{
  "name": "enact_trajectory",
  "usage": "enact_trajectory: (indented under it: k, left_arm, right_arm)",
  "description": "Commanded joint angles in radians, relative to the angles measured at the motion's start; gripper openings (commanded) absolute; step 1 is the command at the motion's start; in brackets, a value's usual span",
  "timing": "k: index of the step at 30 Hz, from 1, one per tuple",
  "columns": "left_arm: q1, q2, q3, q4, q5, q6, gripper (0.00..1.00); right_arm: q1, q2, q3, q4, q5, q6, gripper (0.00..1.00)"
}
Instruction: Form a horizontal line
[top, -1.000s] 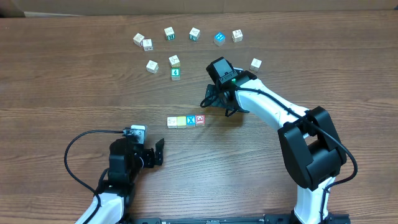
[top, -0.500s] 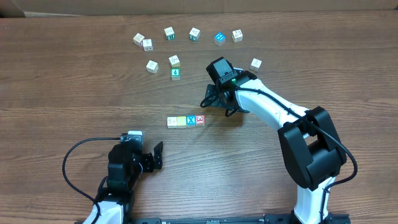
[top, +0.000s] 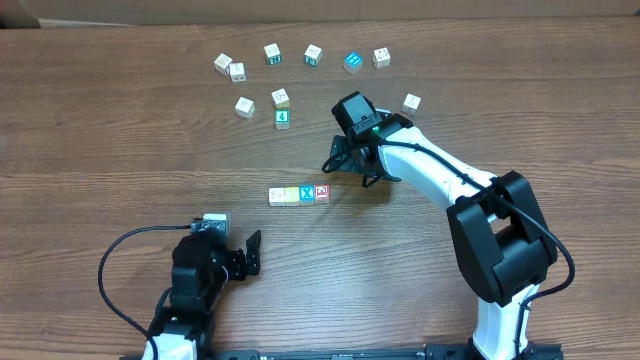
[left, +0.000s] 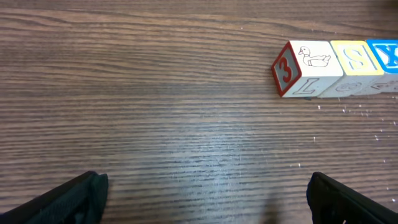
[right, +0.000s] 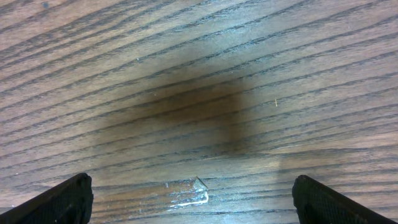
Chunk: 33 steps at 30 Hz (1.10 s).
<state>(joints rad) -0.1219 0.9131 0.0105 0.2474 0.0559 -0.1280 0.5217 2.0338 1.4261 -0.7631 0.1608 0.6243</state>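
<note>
1. Row (top: 299, 195) of four touching cubes lies level at centre frame.
2. Left gripper (top: 248, 258), fingers wide and empty, has backed further toward lower left.
3. Right gripper (top: 352, 172) is unmoved upper right of row, fingers wide, seemingly hovering over bare wood.

We see a desk (right: 186, 50) of brown wood grain, smooth with a dull sheen, marked by one pale scuff (right: 189, 194). The white cube (left: 314, 62) and the pale yellow cube (left: 356, 57) look like matt painted wood with printed faces. The left hand (left: 208, 202) has matt black fingers (left: 68, 202). The right arm (top: 440, 180) wears a smooth white shell.
</note>
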Motion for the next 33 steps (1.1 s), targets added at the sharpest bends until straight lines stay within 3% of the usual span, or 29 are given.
enact_trajectory:
  k: [1,28,33]
  left_arm:
    - [0.006,-0.05,-0.006,-0.029,-0.012,-0.006,1.0]
    - [0.005,-0.368,-0.006,-0.326,-0.037,-0.006,1.0]
    - [0.005,-0.419,-0.006,-0.326,-0.04,-0.006,1.0]
  right_arm:
    - [-0.002,-0.011,-0.006,0.003,0.003,-0.003,1.0]
    - [-0.002,-0.011,-0.006,0.003,0.003,-0.003,1.0]
    - [-0.002,-0.011,-0.006,0.003,0.003,-0.003,1.0]
